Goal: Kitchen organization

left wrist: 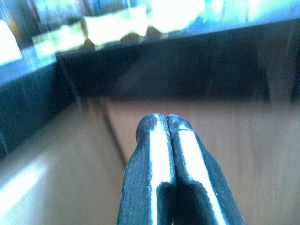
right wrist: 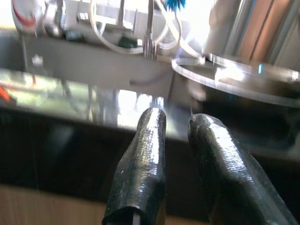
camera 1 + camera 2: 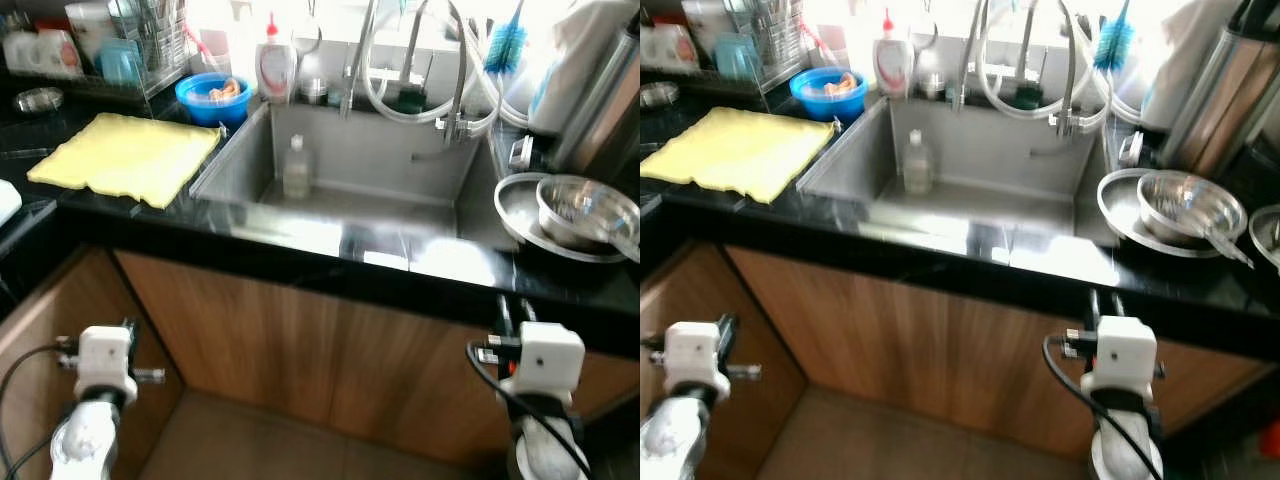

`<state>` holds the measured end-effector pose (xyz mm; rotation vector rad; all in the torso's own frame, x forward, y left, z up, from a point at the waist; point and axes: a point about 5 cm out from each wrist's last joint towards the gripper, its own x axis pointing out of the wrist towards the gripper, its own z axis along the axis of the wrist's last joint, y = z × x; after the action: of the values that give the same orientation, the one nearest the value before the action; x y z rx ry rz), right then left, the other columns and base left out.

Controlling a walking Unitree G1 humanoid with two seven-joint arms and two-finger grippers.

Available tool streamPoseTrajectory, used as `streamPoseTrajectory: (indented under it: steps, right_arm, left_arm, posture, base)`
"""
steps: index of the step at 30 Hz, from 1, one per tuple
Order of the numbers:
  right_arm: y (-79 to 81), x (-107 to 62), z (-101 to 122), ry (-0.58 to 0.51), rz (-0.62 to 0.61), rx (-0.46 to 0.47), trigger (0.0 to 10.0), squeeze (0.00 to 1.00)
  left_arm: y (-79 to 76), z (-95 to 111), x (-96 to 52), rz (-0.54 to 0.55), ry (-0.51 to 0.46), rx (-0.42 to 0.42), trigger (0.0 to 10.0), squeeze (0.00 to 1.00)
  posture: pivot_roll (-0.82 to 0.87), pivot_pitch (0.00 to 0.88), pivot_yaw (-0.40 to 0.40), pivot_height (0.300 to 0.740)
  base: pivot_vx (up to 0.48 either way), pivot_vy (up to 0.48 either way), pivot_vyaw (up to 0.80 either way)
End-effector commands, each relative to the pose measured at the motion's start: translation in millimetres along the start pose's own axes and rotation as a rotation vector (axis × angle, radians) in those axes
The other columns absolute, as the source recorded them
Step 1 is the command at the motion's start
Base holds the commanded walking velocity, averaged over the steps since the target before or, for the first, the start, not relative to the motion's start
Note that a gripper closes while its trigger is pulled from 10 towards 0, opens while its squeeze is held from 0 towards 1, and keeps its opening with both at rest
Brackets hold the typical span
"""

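Black polished stone counter, glossy and reflective, running across above wood-grain cabinet fronts; both arms sit low before these fronts, under the counter's front edge, so everything to be organised lies up and ahead of them. Stainless steel sink basin, rectangular, matt grey, set into the counter's middle, long axis along the counter. Yellow cloth, soft, rumpled, spread flat on the counter left of the sink, long axis along the counter; judged nearer the left arm. Round steel tray carrying a shiny steel bowl, at the counter's right end, up and slightly right of the right gripper, the nearer arm for it. Blue plastic bowl, round, at the sink's back left corner. Clear plastic bottle, upright inside the sink by its back wall. Left gripper: black ribbed fingers pressed together, empty. Right gripper: fingers slightly apart, empty, pointing at the counter edge.
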<state>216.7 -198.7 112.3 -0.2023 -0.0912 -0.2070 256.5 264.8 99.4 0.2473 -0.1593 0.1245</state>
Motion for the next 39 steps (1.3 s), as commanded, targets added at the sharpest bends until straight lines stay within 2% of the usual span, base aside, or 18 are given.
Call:
streamPoseTrajectory:
  steps: [1, 4, 5, 7, 8, 12, 13, 14, 16, 17, 20, 24, 35, 39]
  right_arm:
    - [0.3, 4.2, 11, -0.037, -0.014, 0.019, 10.0, 0.0]
    - [1.9, 5.6, 14, -0.042, -0.02, 0.032, 10.0, 0.0]
    - [5.0, 6.1, 16, -0.051, -0.01, 0.044, 10.0, 0.0]
    - [6.4, 7.4, 21, -0.064, -0.002, 0.048, 10.0, 0.0]
    - [5.7, 10.6, 28, -0.085, -0.001, 0.05, 10.0, 0.0]
    - [1.9, 16.3, 38, -0.12, 0.01, 0.051, 10.0, 0.0]
    - [-0.2, 19.1, 42, -0.13, 0.007, 0.058, 10.0, 0.0]
    - [-0.2, 19.1, 42, -0.13, 0.007, 0.058, 10.0, 0.0]
    - [-0.9, 22.4, 48, -0.146, -0.009, 0.082, 10.0, 0.0]
    - [-0.9, 22.4, 48, -0.146, -0.009, 0.082, 10.0, 0.0]
    - [8.4, 26.9, 51, -0.15, 0.009, 0.098, 10.0, 0.0]
    - [9.0, 28.7, 51, -0.148, -0.011, 0.111, 10.0, 0.0]
    - [6.2, 26.2, 55, -0.152, -0.03, 0.12, 10.0, 0.0]
    - [6.6, 26.0, 55, -0.148, -0.033, 0.125, 10.0, 0.0]
  left_arm:
    - [-3.7, 20, 11.7, 0.01, -0.075, -0.031, 10.0, 0.0]
    - [-16.5, 38, 22.2, -0.001, -0.13, -0.068, 10.0, 0.0]
    - [-27.6, 46, 25.9, -0.03, -0.153, -0.093, 10.0, 0.0]
    - [-37.4, 52, 27.8, -0.061, -0.166, -0.111, 10.0, 0.0]
    - [-50.9, 57, 30.4, -0.106, -0.18, -0.133, 10.0, 0.0]
    - [-75.1, 60, 32.4, -0.168, -0.17, -0.166, 10.0, 0.0]
    - [-88.3, 62, 31.9, -0.212, -0.165, -0.177, 10.0, 0.0]
    - [-88.3, 62, 31.9, -0.212, -0.165, -0.177, 10.0, 0.0]
    - [-98.6, 70, 32.4, -0.256, -0.187, -0.182, 10.0, 0.0]
    - [-98.6, 70, 32.4, -0.256, -0.187, -0.182, 10.0, 0.0]
    - [-97.8, 77, 44.8, -0.283, -0.194, -0.178, 10.0, 0.0]
    - [-96.8, 83, 52.8, -0.3, -0.209, -0.166, 10.0, 0.0]
    - [-104.8, 87, 50.4, -0.303, -0.206, -0.214, 10.0, 0.0]
    - [-105.1, 89, 52.9, -0.305, -0.207, -0.22, 10.0, 0.0]
  posture:
    - [0.05, 0.0, -0.001, 0.74]
    - [0.04, 0.0, -0.003, 0.74]
    - [0.02, 0.0, -0.011, 0.74]
    - [0.0, 0.0, -0.024, 0.74]
    - [-0.01, 0.0, -0.035, 0.74]
    - [-0.02, 0.0, -0.049, 0.74]
    - [-0.03, 0.0, -0.046, 0.74]
    - [-0.03, 0.0, -0.046, 0.74]
    - [-0.02, 0.0, -0.037, 0.74]
    - [-0.02, 0.0, -0.037, 0.74]
    - [-0.02, 0.0, -0.011, 0.74]
    - [-0.04, 0.0, 0.006, 0.74]
    - [-0.05, 0.0, 0.022, 0.74]
    - [-0.05, 0.0, 0.023, 0.74]
  base:
    - [0.0, 0.0, 0.0]
    - [0.0, 0.0, 0.0]
    - [0.0, 0.0, 0.0]
    - [0.0, 0.0, 0.0]
    - [0.0, 0.0, 0.0]
    - [0.0, 0.0, 0.0]
    - [0.0, 0.0, 0.0]
    - [0.0, 0.0, 0.0]
    - [0.0, 0.0, 0.0]
    - [0.0, 0.0, 0.0]
    - [0.0, 0.0, 0.0]
    - [0.0, 0.0, 0.0]
    - [0.0, 0.0, 0.0]
    - [0.0, 0.48, 0.0]
